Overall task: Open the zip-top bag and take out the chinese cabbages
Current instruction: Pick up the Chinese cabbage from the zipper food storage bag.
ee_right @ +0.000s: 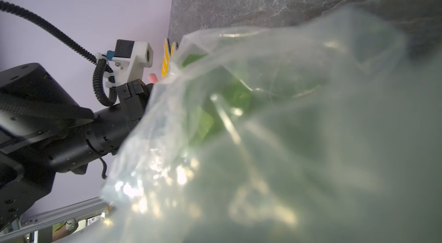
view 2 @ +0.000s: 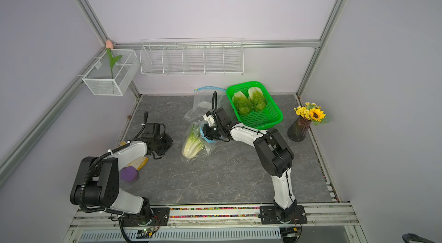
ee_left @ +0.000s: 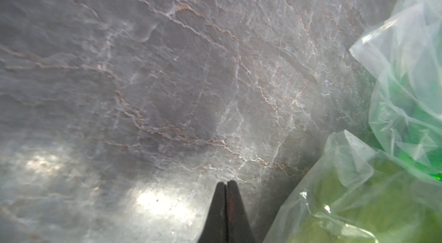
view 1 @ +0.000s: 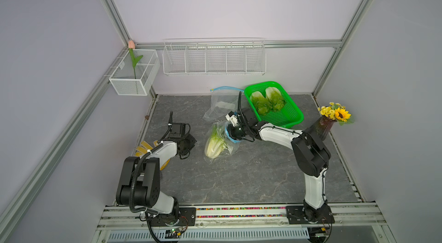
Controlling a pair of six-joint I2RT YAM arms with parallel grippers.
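Zip-top bag: the zip-top bag (view 1: 229, 149) lies crumpled near the middle of the table (view 1: 239, 177), with its blue zip rim (view 1: 233, 140) turned toward the right arm.
Cabbage in the bag: one chinese cabbage (view 1: 214, 146) lies inside the plastic, white base toward the front edge and green leaves toward the bag's mouth.
Cabbages in the basket: two more cabbages (view 1: 259, 103) rest side by side in the green basket (view 1: 290, 124) at the back right, white bases toward the rear wall.
Right gripper: the right gripper (view 1: 230, 131) sits at the blue rim, nosed into the bag's mouth. Plastic fills its wrist view, but the jaws are pinched nearly shut.
Left gripper: the left gripper (ee_left: 226, 183) hangs low over bare tabletop with its fingertips pressed together and nothing between them. The bag is just beside it, not touching.
Second bag: another clear bag (view 1: 218, 106) lies behind the first, with one edge against the basket.
Right edge: a dark vase (view 1: 323, 127) holds a sunflower and small yellow blooms.
Left edge: a yellow object (view 1: 143, 148) lies partly hidden under the left arm — too covered to name.
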